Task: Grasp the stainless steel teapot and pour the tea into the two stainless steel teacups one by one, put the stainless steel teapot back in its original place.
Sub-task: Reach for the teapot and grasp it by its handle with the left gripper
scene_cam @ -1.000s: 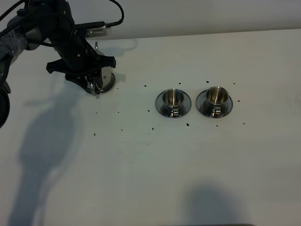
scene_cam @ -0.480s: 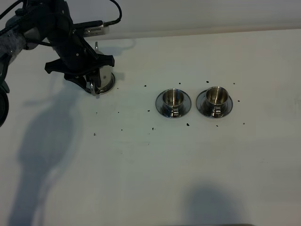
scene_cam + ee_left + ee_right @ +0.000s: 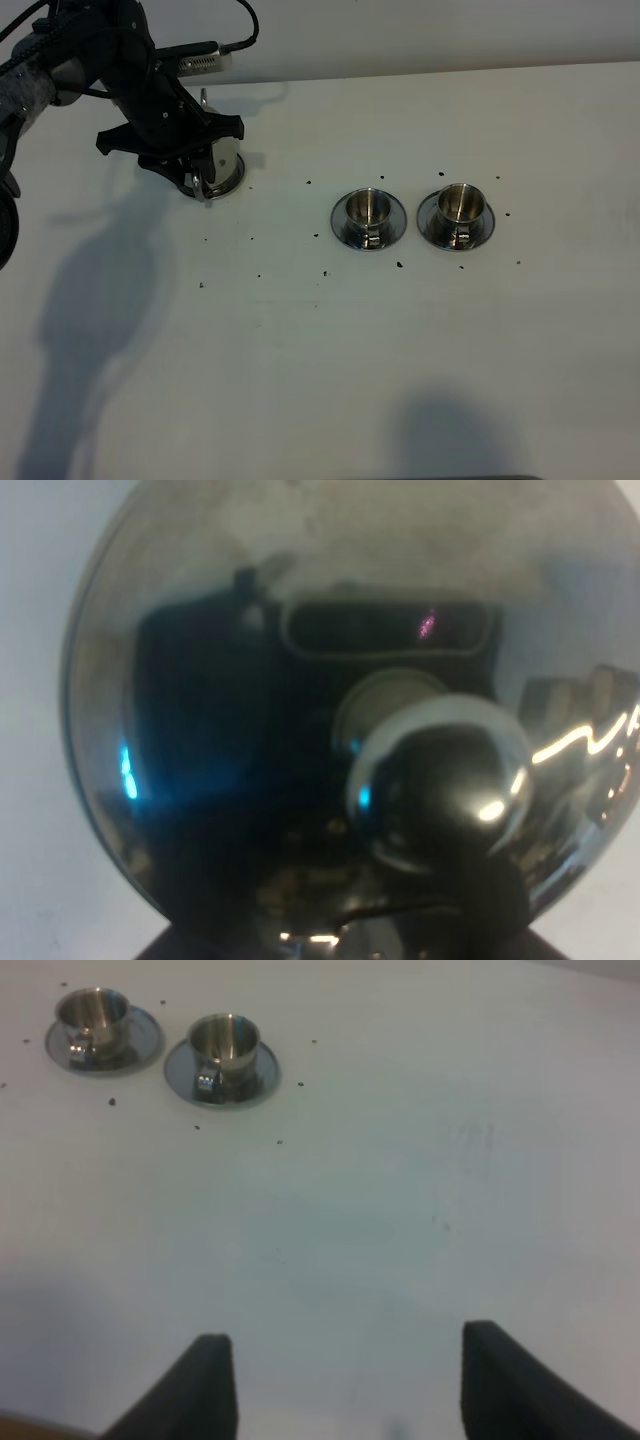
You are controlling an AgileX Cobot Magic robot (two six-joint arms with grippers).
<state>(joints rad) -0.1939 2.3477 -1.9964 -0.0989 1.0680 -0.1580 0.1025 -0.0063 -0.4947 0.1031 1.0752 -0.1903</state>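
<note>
At the far left of the table (image 3: 400, 380), the left gripper (image 3: 200, 172) hangs low around the teapot (image 3: 229, 157), which stands upright on its saucer (image 3: 238, 180), the place where it must return. The dark arm hides most of the pot in the high view. The wrist view shows only the shiny lid with its knob (image 3: 440, 780) very near the camera, and no finger, so one cannot tell whether the jaws are wide, narrow or already pressing the pot. The step in hand seems to be the grasp, with the pouring not yet begun. Toward the right, well apart from the pot, the left teacup (image 3: 368, 207) and the right teacup (image 3: 461, 203) stand near each other, each on its own cup saucer (image 3: 340, 226), with small dark specks (image 3: 400, 264) scattered around them. The right gripper (image 3: 350, 1360) waits over bare table, its fingers wide apart with nothing between them. The main risk is probably the smooth round steel: if the fingers take the belly off-centre, the pot may slip or turn, or drag its saucer. When the pot is tilted, the lid may fall if it only rests there. Because the cups are close together and look light, a low spout could knock one over or spill onto its neighbour.
</note>
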